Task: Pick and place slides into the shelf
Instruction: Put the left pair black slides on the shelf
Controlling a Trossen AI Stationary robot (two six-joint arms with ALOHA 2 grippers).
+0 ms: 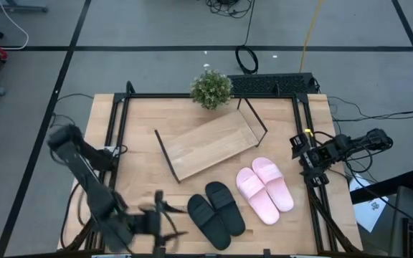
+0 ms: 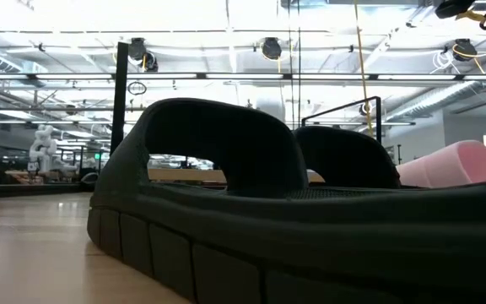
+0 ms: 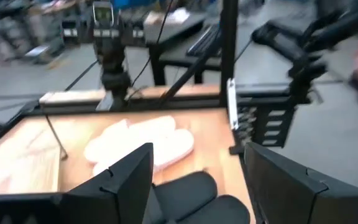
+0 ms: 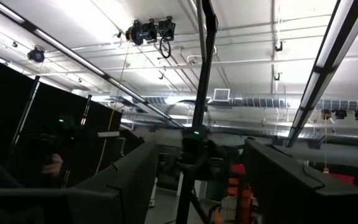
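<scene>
Two black slides (image 1: 217,213) lie side by side, soles down, on the wooden table near its front edge; the low view shows them close up (image 2: 226,169). Two pale pink slides (image 1: 264,188) lie to their right, also soles down. The shelf (image 1: 210,142), a slanted light-wood board with black rod ends, stands mid-table with nothing on it. My left gripper (image 1: 169,221) hovers open just left of the black slides, pointing at them (image 3: 191,196), touching nothing. My right gripper (image 1: 301,147) waits open at the table's right edge, tilted upward.
A small potted plant (image 1: 211,88) stands at the table's far edge behind the shelf. Black frame posts (image 1: 124,107) run along the table's left and right sides. Bare wood (image 1: 138,172) lies between the shelf and my left arm.
</scene>
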